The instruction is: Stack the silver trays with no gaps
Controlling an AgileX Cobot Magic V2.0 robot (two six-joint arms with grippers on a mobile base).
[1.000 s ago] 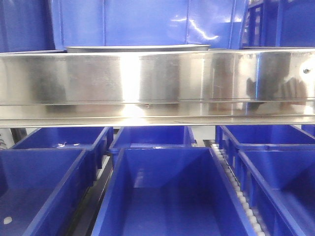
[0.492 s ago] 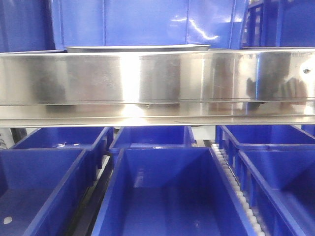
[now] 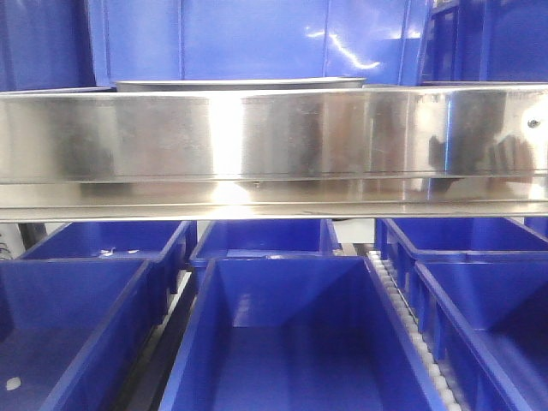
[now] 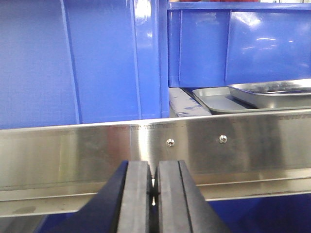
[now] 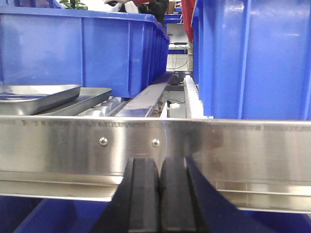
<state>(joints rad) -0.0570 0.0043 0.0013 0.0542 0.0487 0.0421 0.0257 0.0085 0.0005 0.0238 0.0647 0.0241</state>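
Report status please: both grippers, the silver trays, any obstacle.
Left gripper shut, empty; right gripper shut, empty. Silver trays overlapping, upper one tilted, not nested. Steel band stands between grippers and trays.

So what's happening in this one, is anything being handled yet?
Nothing is being held yet. Both arms sit low in front of the steel rail. The left claw and the right claw are both closed and empty. Behind the rail, two silver trays already overlap, the upper one resting askew on the lower one rather than nested. Blue bins sit below.
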